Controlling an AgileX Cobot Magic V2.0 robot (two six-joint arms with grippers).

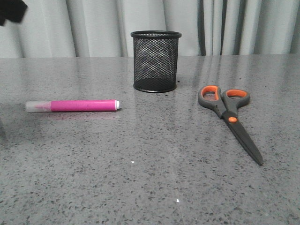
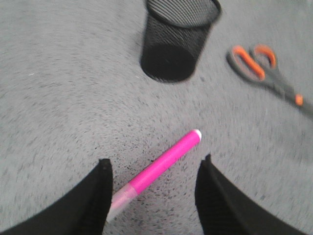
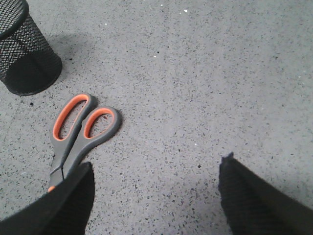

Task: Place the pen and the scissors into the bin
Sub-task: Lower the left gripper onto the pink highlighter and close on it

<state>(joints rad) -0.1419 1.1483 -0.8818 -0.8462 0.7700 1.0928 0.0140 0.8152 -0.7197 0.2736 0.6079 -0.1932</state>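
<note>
The pink pen point(image 1: 75, 106) lies flat on the grey table at the left, clear cap to the left. The black mesh bin point(image 1: 155, 61) stands upright at the back middle. The scissors point(image 1: 228, 117) lie closed at the right, loops toward the bin. My left gripper point(image 2: 154, 171) is open above the pen point(image 2: 161, 169), which lies slanted between its fingers without touching them. My right gripper point(image 3: 155, 169) is open and empty over bare table, with the scissors point(image 3: 78, 134) beside one finger. In the front view only a dark bit of the left arm point(image 1: 11, 10) shows.
The bin point(image 2: 178, 36) and scissors point(image 2: 266, 73) show in the left wrist view beyond the pen. The bin point(image 3: 22, 54) also shows in the right wrist view. Grey curtains point(image 1: 93, 26) hang behind the table's far edge.
</note>
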